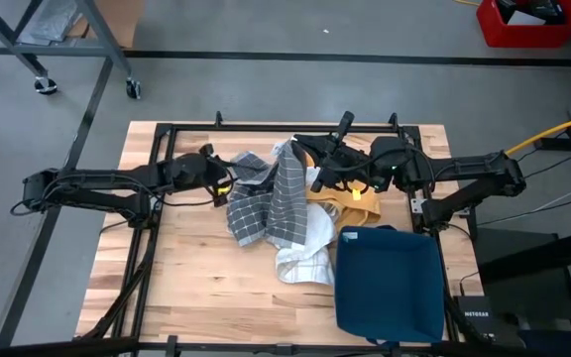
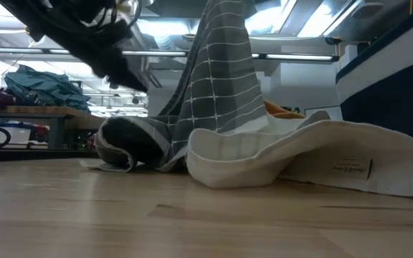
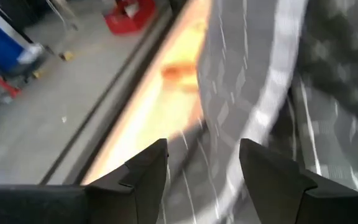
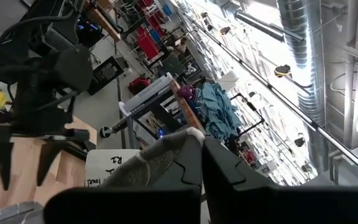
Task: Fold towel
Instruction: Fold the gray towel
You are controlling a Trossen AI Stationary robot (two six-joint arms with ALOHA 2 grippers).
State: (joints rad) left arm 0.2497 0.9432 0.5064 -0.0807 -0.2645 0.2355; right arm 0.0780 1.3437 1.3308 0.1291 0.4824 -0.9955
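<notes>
A grey checked towel [image 1: 284,198] rises in a peak from a heap at the table's middle; in the low view the grey towel [image 2: 221,79] climbs out of the frame's top, with its lower folds on the wood. My right gripper [image 4: 194,155] is shut on it, and shows in the high view as the right gripper [image 1: 315,177] beside the peak. My left gripper [image 3: 204,168] is open, with the grey towel [image 3: 253,74] close ahead of its fingers; from above, the left gripper [image 1: 228,186] is at the towel's left edge. My right gripper pinches a bunched bit of the grey towel's raised end [image 4: 163,149] between its two shut fingers; a small tuft sticks out past the fingertips. That end is lifted clear. The rest hangs down, and its lower part [image 2: 131,143] lies on the table.
A white towel [image 1: 305,260] lies under and in front of the grey one, and shows in the low view as the white towel [image 2: 314,154]. Yellow cloth [image 1: 353,206] lies by the right gripper. A dark blue bin stands at the near right. Bare wood [image 1: 176,268] is at the near left.
</notes>
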